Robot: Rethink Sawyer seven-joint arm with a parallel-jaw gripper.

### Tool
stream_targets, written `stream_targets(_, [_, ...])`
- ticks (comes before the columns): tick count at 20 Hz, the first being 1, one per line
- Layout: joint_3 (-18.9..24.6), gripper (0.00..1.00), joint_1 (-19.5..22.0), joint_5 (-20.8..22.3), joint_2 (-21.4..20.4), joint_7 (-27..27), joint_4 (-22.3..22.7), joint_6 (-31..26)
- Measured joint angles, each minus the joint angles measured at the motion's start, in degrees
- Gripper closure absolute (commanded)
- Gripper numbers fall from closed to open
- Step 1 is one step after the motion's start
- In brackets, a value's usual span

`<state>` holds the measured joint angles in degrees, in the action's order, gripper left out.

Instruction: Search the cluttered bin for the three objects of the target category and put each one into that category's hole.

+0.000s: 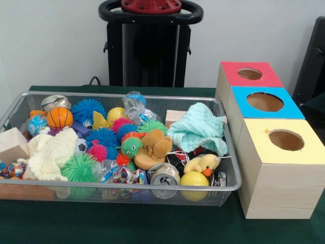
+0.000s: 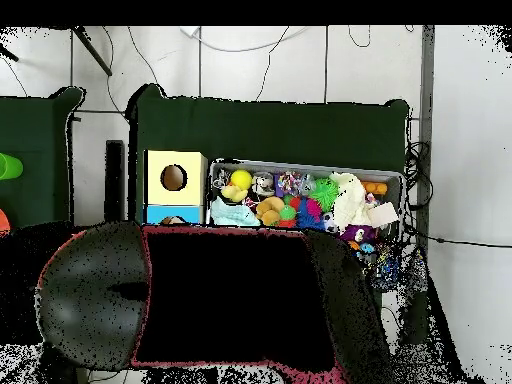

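Observation:
A wire mesh bin (image 1: 122,187) holds a heap of toys. Among them are blue (image 1: 88,109) and green (image 1: 78,168) spiky balls, a small basketball (image 1: 59,117), a yellow duck plush (image 1: 203,163), a brown plush (image 1: 155,145), a mint cloth (image 1: 199,127), a cream cloth (image 1: 51,150), a drink can (image 1: 163,175) and a yellow ball (image 1: 194,179). To the bin's right stand three wooden boxes with round holes, topped red (image 1: 231,76), blue (image 1: 287,109) and yellow (image 1: 259,147). No gripper shows in either view.
Wooden blocks lie at the bin's left end (image 1: 11,145) and its back (image 1: 173,116). In the overhead view the robot's dark bulk (image 2: 240,300) covers the table's lower half, leaving the bin (image 2: 300,166) and yellow box (image 2: 190,165) showing. A green cloth covers the table (image 1: 152,223).

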<state>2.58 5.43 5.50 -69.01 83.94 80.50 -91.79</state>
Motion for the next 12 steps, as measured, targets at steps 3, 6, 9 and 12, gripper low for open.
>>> stream_targets(3, [0.36,0.00,-0.11,1.20,4.58,0.00,-6.46,-0.01])
stream_targets(6, [0.69,0.00,-0.37,1.79,8.81,0.00,-11.86,-0.02])
stream_targets(9, [0.90,0.00,-0.92,2.43,13.67,0.00,-17.65,-0.30])
stream_targets(12, [0.92,0.00,-1.28,2.60,16.54,0.00,-20.90,-0.78])
